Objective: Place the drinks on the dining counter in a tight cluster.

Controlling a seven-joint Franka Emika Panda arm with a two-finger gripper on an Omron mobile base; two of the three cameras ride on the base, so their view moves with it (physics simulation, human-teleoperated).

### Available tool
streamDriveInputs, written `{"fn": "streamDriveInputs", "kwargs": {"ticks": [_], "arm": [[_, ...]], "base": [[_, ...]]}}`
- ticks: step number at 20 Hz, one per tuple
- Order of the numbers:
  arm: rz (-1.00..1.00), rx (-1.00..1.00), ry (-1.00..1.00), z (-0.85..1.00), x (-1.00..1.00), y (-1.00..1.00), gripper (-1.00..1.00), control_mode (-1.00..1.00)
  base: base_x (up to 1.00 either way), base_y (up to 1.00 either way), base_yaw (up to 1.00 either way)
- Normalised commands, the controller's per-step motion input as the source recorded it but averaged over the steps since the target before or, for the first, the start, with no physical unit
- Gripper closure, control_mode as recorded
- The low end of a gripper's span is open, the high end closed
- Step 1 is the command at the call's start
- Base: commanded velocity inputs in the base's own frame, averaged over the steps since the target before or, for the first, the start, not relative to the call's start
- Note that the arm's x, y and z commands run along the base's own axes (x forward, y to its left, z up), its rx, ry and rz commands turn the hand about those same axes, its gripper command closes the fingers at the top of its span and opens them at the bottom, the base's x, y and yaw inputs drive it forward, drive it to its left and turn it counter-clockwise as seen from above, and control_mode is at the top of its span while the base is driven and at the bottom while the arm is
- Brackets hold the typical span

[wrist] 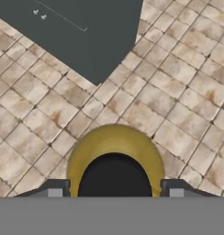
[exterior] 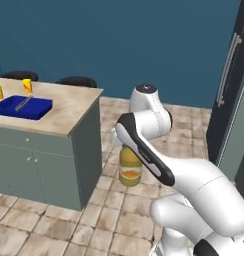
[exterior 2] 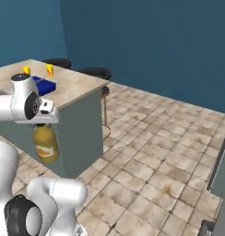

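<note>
I have the squat amber-yellow bottle with the orange label (exterior: 129, 171) hanging from the two-finger gripper (wrist: 114, 189), clamped at its black cap (wrist: 114, 176); in the hand view one dark fingertip (wrist: 54, 189) sits on each side of the cap, so the jaws are closed on the bottle. It hangs upright in the air above the beige tiled floor (exterior 2: 160, 152), off the near corner of the dining island with the beige marble-look top (exterior: 69, 107) and in front of its plain grey-green base (exterior 2: 82, 133), without touching either. On the island top, nearer its front edge, I see a flat blue rectangular tray (exterior: 23, 107) with a slim grey item lying in it, and two small yellow-orange containers (exterior: 27, 86) standing just beyond the tray. Two dark round stools (exterior 2: 92, 72) stand behind the island.
</note>
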Motion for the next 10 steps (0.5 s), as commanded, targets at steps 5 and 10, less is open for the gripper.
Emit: {"fn": "streamDriveInputs", "kwargs": {"ticks": [5,10], "arm": [[0.00,0.00,0.00,0.00,0.00,0.00,1.00,1.00],[0.00,0.00,0.00,0.00,0.00,0.00,1.00,1.00]], "base": [[0.88,0.00,0.15],[0.88,0.00,0.14]]}}
